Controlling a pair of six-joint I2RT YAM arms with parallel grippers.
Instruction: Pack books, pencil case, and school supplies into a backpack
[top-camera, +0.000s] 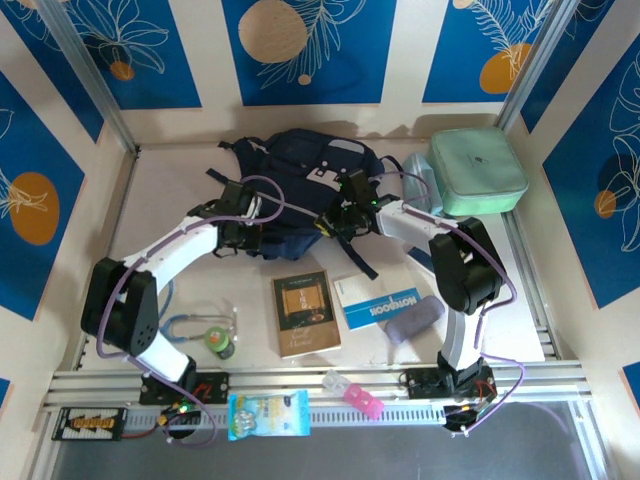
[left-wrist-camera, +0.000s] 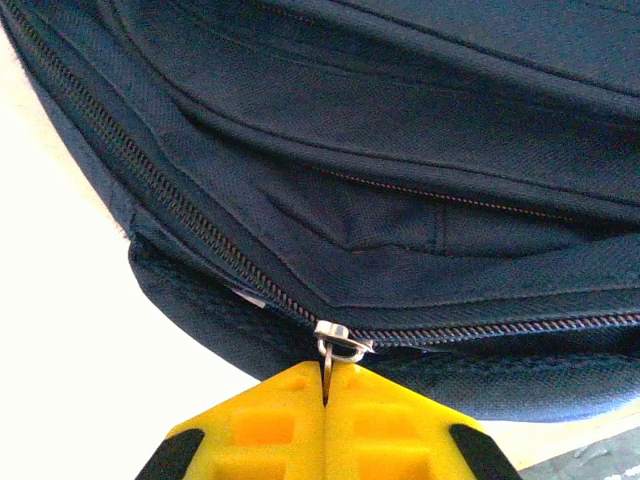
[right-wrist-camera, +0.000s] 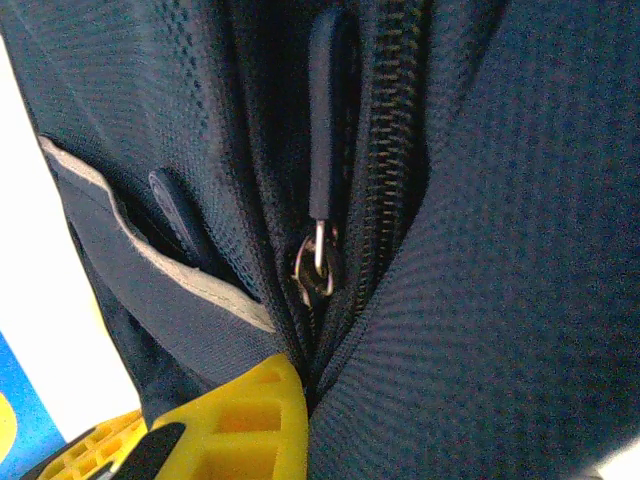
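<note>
**Mia:** Where is the backpack (top-camera: 300, 170)?

**Ben:** It lies at the far side of the table (top-camera: 180, 280), in the middle. It is dark blue, and both arms reach up to its near edge.

**Mia:** What is the left gripper (left-wrist-camera: 325, 395) doing?

**Ben:** Its two yellow fingers (left-wrist-camera: 260, 430) are pressed tight together. They pinch the little metal zipper pull (left-wrist-camera: 327, 360) on the bag's edge.

**Mia:** And the right gripper (top-camera: 338, 212)?

**Ben:** It is closed too, and pushed into the blue cloth next to a zipper. I can see one yellow finger (right-wrist-camera: 250, 420). The other is hidden behind the cloth, so it looks like it pinches the bag. A long dark tab (right-wrist-camera: 330, 120) hangs just above it.

**Mia:** Where are the books?

**Ben:** The brown book (top-camera: 306, 312) lies flat, near the arms and in the middle. The NOTEBOOK book (top-camera: 375, 308) is just to its right. A purple pouch (top-camera: 415, 320) rests on that one's right end.

**Mia:** What is that green thing?

**Ben:** A green case (top-camera: 478, 172). It sits at the far right, beside the backpack.
</note>
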